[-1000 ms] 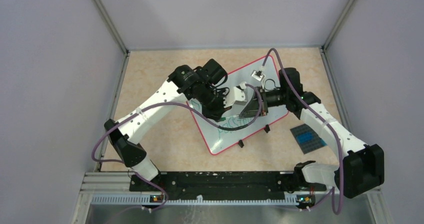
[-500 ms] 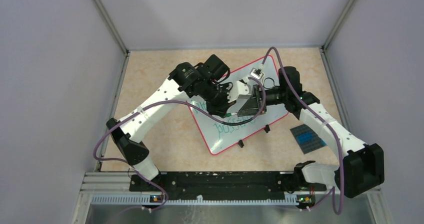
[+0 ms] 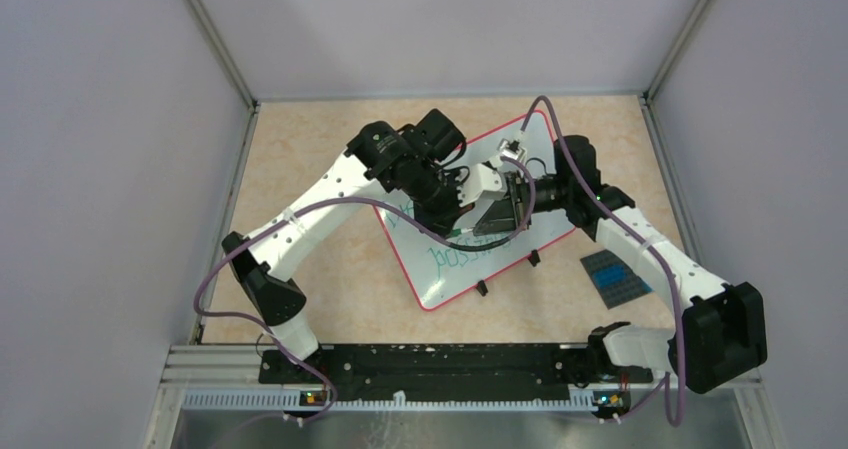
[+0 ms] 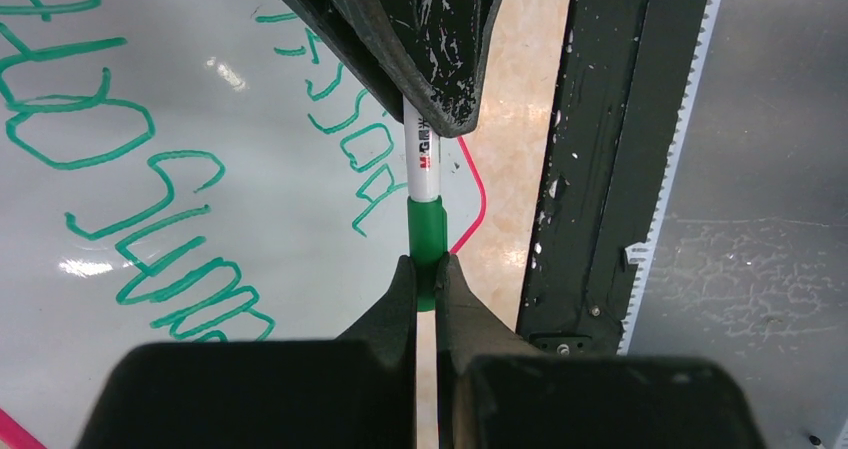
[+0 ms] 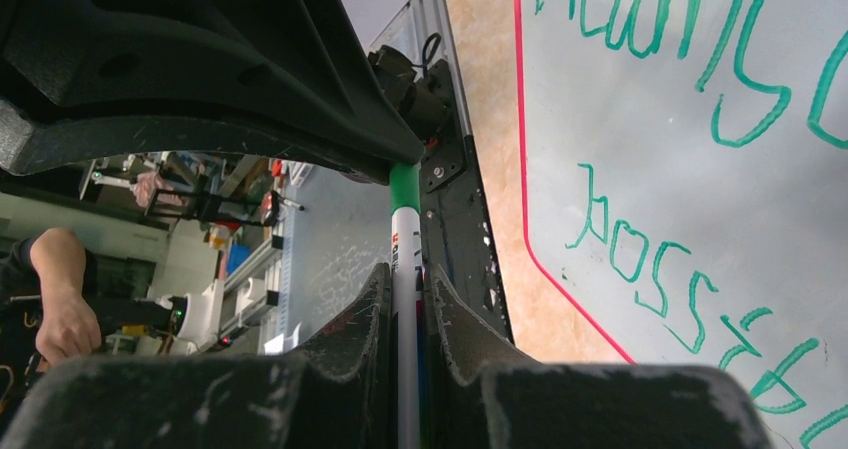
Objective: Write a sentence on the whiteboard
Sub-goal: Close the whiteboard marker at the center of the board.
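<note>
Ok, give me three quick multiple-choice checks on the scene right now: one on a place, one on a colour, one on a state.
1. The dark studded plate lies:
A) on the whiteboard
B) beside it, on its right
C) beside it, on its left

2. The writing is:
A) red
B) black
C) green

3. The left gripper is:
A) wide open
B) shut on the marker's green cap
C) shut on nothing

Answers:
1. B: the top view shows it off the board's right edge.
2. C: both wrist views show green letters.
3. B: it pinches the cap.
</note>
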Robot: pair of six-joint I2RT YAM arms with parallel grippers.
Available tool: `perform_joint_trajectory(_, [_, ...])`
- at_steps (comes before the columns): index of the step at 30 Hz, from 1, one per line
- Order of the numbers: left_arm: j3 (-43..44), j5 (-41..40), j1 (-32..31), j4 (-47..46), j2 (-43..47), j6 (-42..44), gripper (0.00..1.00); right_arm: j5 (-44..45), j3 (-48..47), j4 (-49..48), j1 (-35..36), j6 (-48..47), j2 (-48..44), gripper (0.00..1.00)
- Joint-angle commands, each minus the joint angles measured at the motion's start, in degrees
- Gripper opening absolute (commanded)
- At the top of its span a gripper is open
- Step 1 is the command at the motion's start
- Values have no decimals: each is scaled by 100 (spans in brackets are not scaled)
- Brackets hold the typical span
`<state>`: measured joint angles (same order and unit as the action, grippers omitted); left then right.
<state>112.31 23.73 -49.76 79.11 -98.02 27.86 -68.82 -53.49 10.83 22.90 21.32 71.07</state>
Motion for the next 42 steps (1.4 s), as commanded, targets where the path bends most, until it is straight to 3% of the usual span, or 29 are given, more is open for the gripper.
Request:
perform_joint_trajectory(1, [418,657,-252,-1270,-18,-89,0,-8,-29,-338,306,37,118,0])
perform_joint_trajectory(25, [778,816,-342,-1681,-232,-265,0,-82,-276,61,642,-301,149,0])
perform_joint_trajectory(38, [-555,61,-249,-1560,682,-73,0,-97,-715,692,-117,-679,-18,0])
perform_joint_trajectory(40, [-707,-4,-236,-1547,753,-43,0,-71,-886,938,-196,-855,-23,11])
perform_joint_trajectory(42, [-851,-46,-228,-1537,809,-23,0,-38,-1081,1145,-284,-1019,-22,33])
